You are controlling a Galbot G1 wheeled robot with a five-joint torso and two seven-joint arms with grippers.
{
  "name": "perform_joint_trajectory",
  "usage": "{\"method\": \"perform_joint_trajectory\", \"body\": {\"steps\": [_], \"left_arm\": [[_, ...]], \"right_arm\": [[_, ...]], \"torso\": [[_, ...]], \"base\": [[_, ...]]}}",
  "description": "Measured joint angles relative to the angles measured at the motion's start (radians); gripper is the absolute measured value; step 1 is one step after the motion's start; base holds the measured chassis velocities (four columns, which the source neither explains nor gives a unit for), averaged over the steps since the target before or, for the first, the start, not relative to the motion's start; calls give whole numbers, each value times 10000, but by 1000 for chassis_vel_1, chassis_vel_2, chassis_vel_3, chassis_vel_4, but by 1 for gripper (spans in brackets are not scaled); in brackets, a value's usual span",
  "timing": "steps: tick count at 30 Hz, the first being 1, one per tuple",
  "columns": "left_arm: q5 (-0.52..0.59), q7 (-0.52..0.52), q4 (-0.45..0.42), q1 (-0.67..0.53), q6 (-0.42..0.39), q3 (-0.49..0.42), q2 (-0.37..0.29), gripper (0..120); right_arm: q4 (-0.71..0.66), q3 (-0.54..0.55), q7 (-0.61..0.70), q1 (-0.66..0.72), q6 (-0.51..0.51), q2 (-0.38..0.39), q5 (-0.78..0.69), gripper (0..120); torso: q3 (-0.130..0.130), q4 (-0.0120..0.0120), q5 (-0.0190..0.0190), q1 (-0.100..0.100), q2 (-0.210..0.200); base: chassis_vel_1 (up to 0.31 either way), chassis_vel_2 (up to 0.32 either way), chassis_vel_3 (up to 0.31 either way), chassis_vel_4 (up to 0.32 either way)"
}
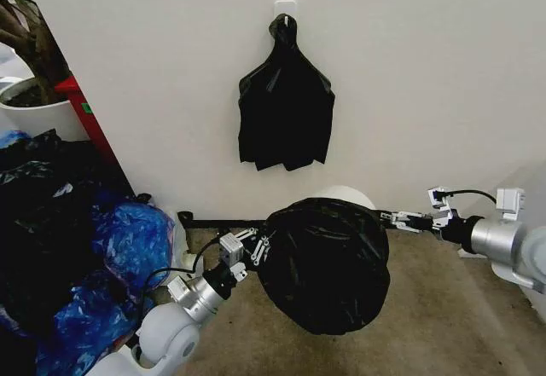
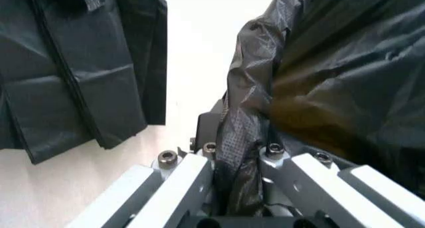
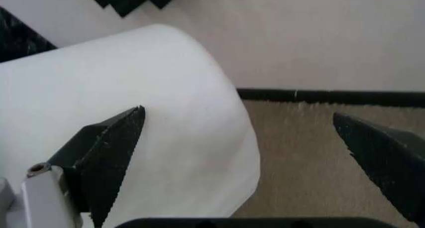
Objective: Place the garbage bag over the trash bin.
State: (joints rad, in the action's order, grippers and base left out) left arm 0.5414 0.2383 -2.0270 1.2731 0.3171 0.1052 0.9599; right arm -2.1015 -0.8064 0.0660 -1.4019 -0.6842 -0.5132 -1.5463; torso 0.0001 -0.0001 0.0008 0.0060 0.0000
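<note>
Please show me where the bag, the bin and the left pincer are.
bag (image 1: 328, 265): head view, middle of its billowed front.
bin (image 1: 348, 195): head view, white top behind the bag.
left pincer (image 1: 258, 248): head view, fingertips at the bag's edge.

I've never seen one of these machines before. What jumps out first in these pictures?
A big, shiny black garbage bag billows in the middle of the floor, pinched at its edge by the left gripper and covering most of the white trash bin behind it. The right gripper reaches in open from the other side, beside the bin. Above, a flat black bunch of bags hangs from a wall hook, and blue bags are heaped on the left.
</note>
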Motion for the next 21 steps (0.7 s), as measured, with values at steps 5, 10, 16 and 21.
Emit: {"method": "perform_joint_trajectory", "body": {"steps": [5,10,16,21], "left_arm": [[16,-194,540,-228,24,-19,201,1],[-3,-206,881,-360,40,-44,222,1],[-16,-222,839,-397,27,-31,180,1],[12,-196,697,-349,25,6,134,1]], "right_arm": [[-970,-1065,766,-310,-150,219,-1784,100],[-1865,-1140,1590,-286,-219,142,-2989,100],[-2248,-522,2041,-229,-254,-52,-2870,100],[-2099,-12,1839,-133,-179,-147,-1995,100]], "torso": [[-1,-1,-8,0,0],[0,0,-12,0,0],[-1,-3,-7,0,0],[-1,-1,-8,0,0]], "base": [[0,0,0,0],[0,0,0,0],[0,0,0,0],[0,0,0,0]]}}
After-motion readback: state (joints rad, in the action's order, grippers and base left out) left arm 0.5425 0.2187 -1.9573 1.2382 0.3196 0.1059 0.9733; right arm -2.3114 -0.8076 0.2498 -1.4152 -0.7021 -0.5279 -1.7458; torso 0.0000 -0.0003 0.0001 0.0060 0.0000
